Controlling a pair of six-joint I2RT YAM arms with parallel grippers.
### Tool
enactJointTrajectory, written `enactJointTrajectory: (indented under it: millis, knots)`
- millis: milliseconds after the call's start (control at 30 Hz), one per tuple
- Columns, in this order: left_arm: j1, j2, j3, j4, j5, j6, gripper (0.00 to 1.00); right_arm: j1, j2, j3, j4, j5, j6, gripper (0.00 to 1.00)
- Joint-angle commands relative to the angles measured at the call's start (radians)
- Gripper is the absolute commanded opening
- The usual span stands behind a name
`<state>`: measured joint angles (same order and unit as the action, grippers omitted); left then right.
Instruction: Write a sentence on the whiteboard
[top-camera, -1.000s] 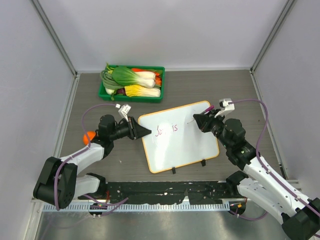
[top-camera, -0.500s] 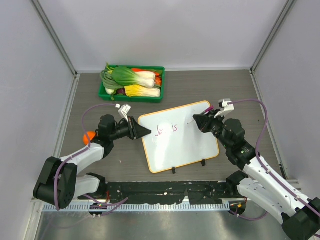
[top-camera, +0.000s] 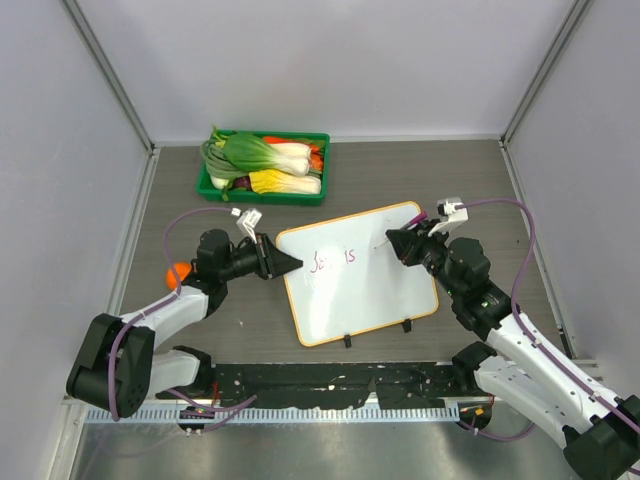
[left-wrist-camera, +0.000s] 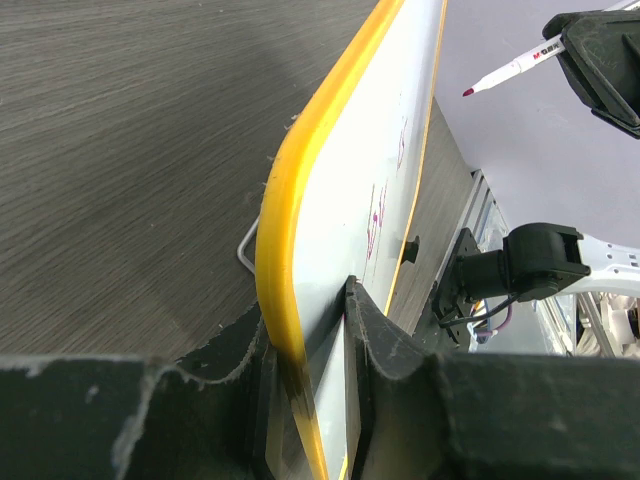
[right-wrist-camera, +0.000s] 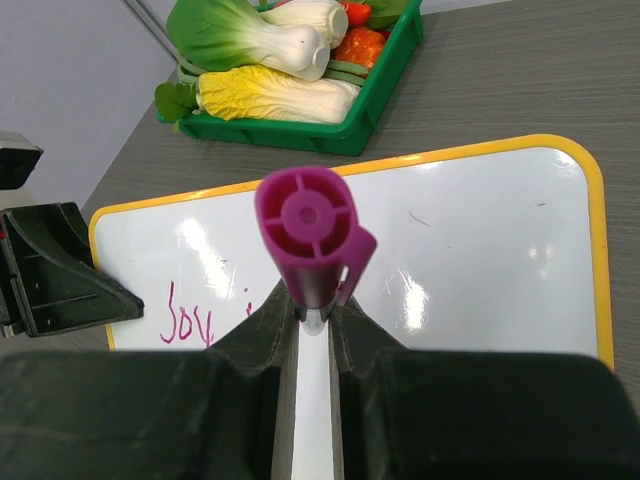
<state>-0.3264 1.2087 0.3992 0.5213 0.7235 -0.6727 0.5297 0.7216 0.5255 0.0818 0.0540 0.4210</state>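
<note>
The whiteboard (top-camera: 358, 272), white with an orange-yellow rim and two black feet, is held tilted, its left rim up off the table. Thin pink writing (top-camera: 332, 260), one short line, sits on its upper left part; it also shows in the right wrist view (right-wrist-camera: 192, 325). My left gripper (top-camera: 290, 263) is shut on the board's left rim (left-wrist-camera: 285, 330). My right gripper (top-camera: 395, 243) is shut on a marker with a purple cap end (right-wrist-camera: 308, 235). The marker's tip (left-wrist-camera: 467, 92) hangs just above the board's upper right part, clear of the writing.
A green tray (top-camera: 263, 166) of toy vegetables stands at the back left, beyond the board. An orange object (top-camera: 180, 271) lies beside the left arm. Grey walls close in the table on three sides.
</note>
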Motion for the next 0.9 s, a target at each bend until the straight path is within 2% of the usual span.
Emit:
enactJointTrajectory:
  millis: [0, 867]
  knots:
    - [-0.002, 0.017, -0.031, -0.083, -0.13, 0.165, 0.0, -0.002, -0.016, 0.004, 0.047, -0.003, -0.002, 0.01]
    - [-0.002, 0.018, -0.028, -0.086, -0.13, 0.167, 0.0, -0.002, 0.019, 0.03, 0.088, -0.005, -0.008, 0.01]
